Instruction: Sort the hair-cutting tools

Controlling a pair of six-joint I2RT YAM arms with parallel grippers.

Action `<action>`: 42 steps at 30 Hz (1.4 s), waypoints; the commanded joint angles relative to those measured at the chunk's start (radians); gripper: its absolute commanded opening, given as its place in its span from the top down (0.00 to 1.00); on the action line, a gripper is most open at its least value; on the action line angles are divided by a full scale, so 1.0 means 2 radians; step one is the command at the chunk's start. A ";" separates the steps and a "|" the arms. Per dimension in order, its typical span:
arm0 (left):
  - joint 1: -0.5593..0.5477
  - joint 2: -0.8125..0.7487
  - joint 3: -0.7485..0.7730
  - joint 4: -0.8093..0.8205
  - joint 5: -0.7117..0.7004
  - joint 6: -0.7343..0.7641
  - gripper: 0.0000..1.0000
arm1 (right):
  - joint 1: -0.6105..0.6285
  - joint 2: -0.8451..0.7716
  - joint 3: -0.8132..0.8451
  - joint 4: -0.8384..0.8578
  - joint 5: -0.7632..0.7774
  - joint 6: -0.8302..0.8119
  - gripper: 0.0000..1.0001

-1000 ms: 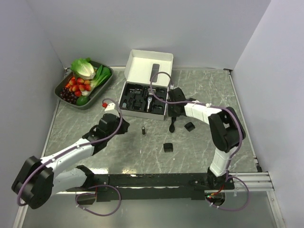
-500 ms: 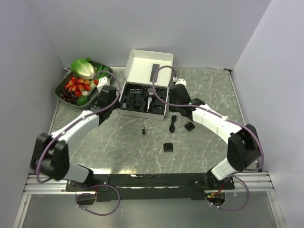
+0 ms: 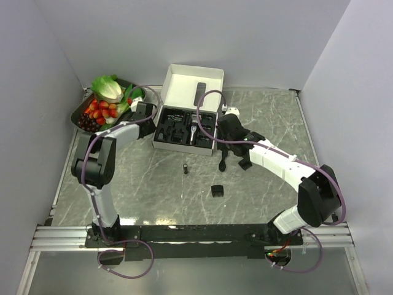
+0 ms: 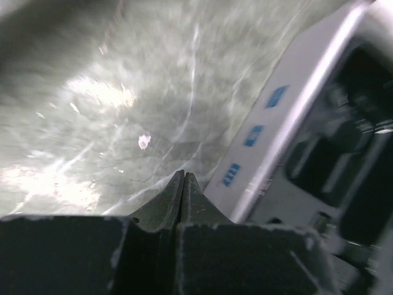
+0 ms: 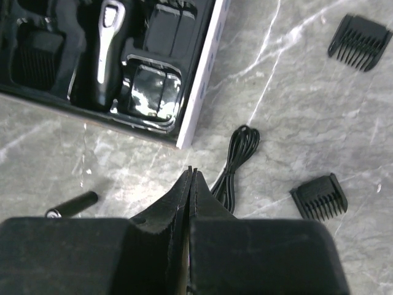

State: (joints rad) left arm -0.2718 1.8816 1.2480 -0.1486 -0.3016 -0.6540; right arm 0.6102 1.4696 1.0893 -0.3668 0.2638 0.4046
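Slim black-and-silver clipper bedded in white box near worktop far edge, toothed black comb guards and short cylinder loose mid-worktop, left fingers and right fingers clenched, empty.

I cannot tell what fills the box in my smeared left wrist view, and the right one crops the hair clipper.
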 commanded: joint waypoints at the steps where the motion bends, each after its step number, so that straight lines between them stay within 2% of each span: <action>1: -0.001 0.028 0.009 0.025 0.035 0.006 0.99 | 0.005 -0.008 -0.005 0.005 -0.010 0.011 1.00; 10: -0.004 -0.012 -0.083 0.096 0.103 -0.011 0.99 | 0.005 -0.017 -0.024 0.002 -0.034 0.012 1.00; 17: -0.038 -0.076 -0.151 0.132 0.125 -0.026 0.99 | 0.009 -0.026 -0.039 0.005 -0.061 0.007 1.00; 29: -0.080 -0.093 -0.180 0.156 0.122 -0.031 0.99 | 0.035 -0.030 -0.061 0.015 -0.071 -0.013 0.99; 33: -0.085 -0.100 -0.187 0.165 0.130 -0.032 0.99 | 0.058 -0.040 -0.074 0.024 -0.079 -0.020 0.91; 37: -0.087 -0.125 -0.192 0.147 0.116 -0.028 0.99 | 0.084 -0.051 -0.099 0.048 -0.082 -0.030 0.72; 39: -0.087 -0.138 -0.194 0.132 0.095 -0.027 0.99 | 0.098 -0.054 -0.109 0.070 -0.080 -0.032 0.65; 42: -0.088 -0.173 -0.198 0.100 0.070 -0.033 0.73 | 0.127 -0.049 -0.122 0.092 -0.069 -0.025 0.53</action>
State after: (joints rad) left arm -0.4397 1.6466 0.8551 0.0834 -0.0959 -0.6975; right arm 0.8070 1.3956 0.8680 -0.2848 0.1081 0.3542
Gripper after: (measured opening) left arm 0.131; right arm 0.422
